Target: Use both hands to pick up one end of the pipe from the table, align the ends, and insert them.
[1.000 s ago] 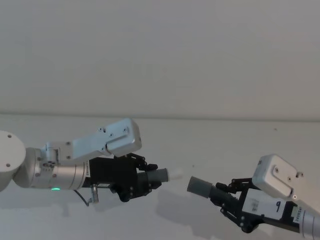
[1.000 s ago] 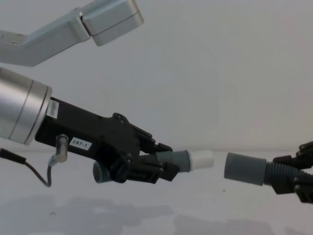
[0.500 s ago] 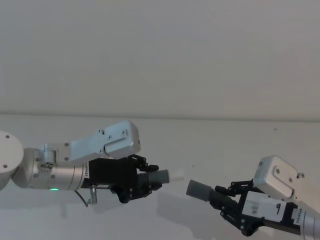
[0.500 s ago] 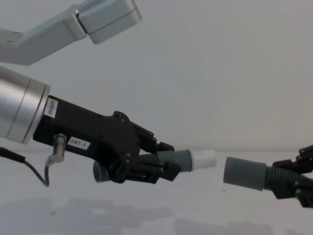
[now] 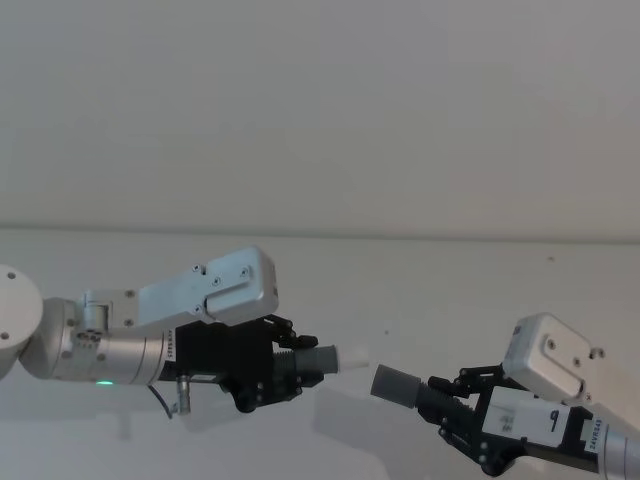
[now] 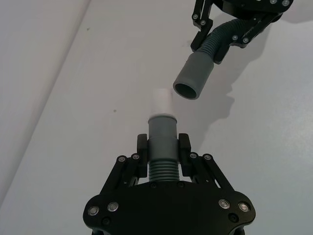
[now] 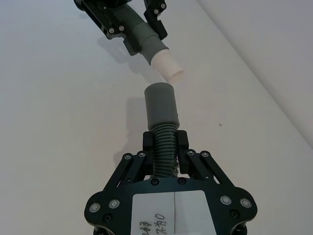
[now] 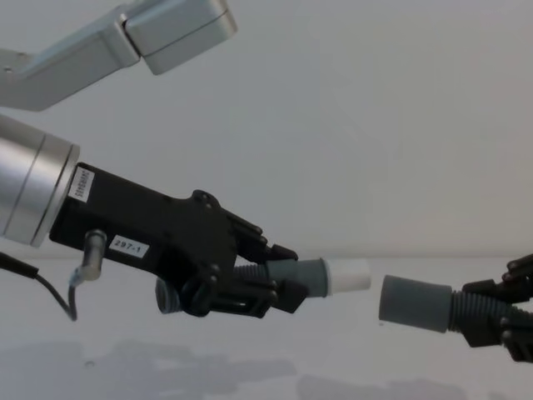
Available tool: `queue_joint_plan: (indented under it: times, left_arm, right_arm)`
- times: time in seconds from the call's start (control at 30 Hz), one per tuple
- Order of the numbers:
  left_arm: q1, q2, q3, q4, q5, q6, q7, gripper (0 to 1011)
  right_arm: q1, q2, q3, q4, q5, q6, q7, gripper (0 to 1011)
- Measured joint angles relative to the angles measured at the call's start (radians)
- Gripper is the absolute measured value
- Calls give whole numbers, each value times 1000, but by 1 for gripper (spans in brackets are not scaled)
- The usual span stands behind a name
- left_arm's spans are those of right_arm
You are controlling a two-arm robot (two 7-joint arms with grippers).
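My left gripper (image 5: 300,365) clamps the cuff behind the white tip and my right gripper (image 5: 450,400) clamps the pipe's (image 7: 164,147) ribs behind a cuff, low centre. Hose seems light and floppy, so gripping near the cuffs steadies alignment.

ribbed grey pipe (image 6: 161,166), matt white table (image 5: 420,280)

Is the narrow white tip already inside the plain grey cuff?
No, in the chest view a gap separates the white tip from the plain grey cuff.
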Motion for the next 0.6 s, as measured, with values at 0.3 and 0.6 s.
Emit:
queue_joint_plan:
  times: [0.3, 0.6]
  left_arm:
    - [-6, 7, 11, -4, -1, -6, -2, 355]
    - [-13, 11, 25, -8, 1, -9, -3, 354]
  right_arm:
    - [6, 6, -8, 1, 5, 1, -5, 265]
    - [6, 12, -12, -3, 14, 1, -17, 265]
